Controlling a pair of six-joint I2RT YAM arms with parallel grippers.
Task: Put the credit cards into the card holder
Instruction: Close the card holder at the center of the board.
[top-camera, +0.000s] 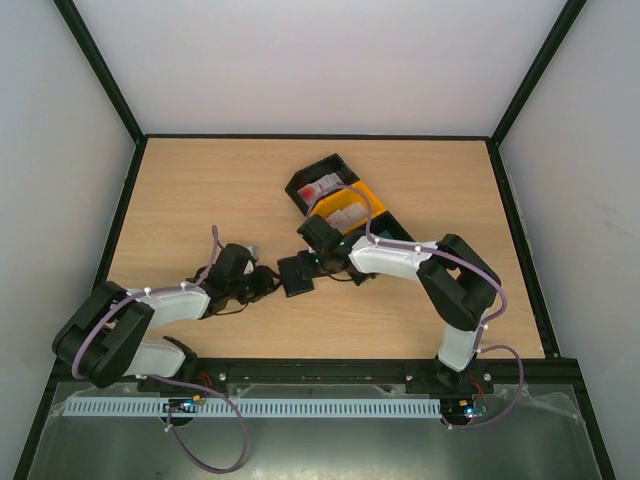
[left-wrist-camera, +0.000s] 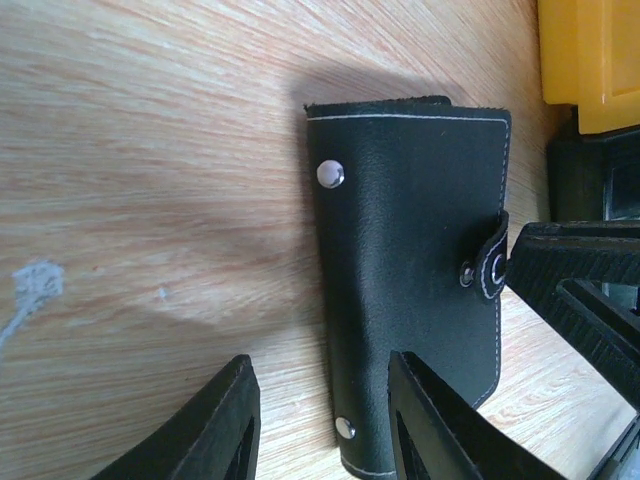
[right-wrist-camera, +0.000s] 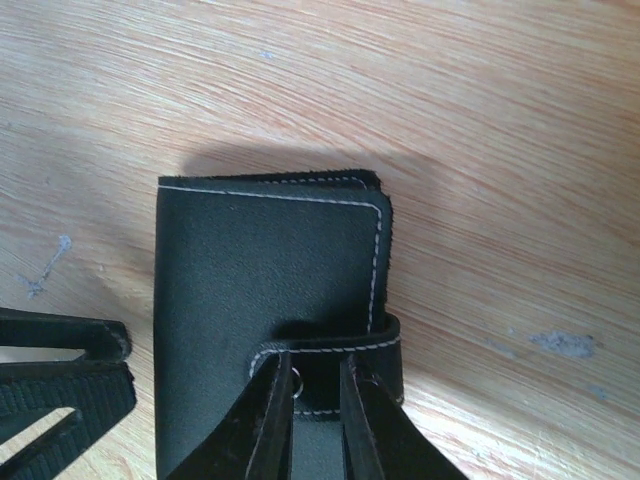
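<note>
We see the card holder lying shut and flat on the table, about mid-table, between the two claws and just near-left of the trays. Its strap wraps round one edge.

L claw is released: fingers well apart, low over the holder's end. One finger is over bare wood and the other over the leather, w/ the holder's long edge in the gap btwn them.

R claw comes at the strap side. Its jaws are nearly together, w/ the strap's snap area btwn them. In the L wrist view its tip touches the strap tab. We can't tell whether it truly pinches the strap or only flanks it.

The credit cards are not in the holder. A white one w/ red blotches lies in the black tray at the far end, and pale ones sit in the yellow tray next to it. Both trays are far-right of the holder, beyond the R claw.
</note>
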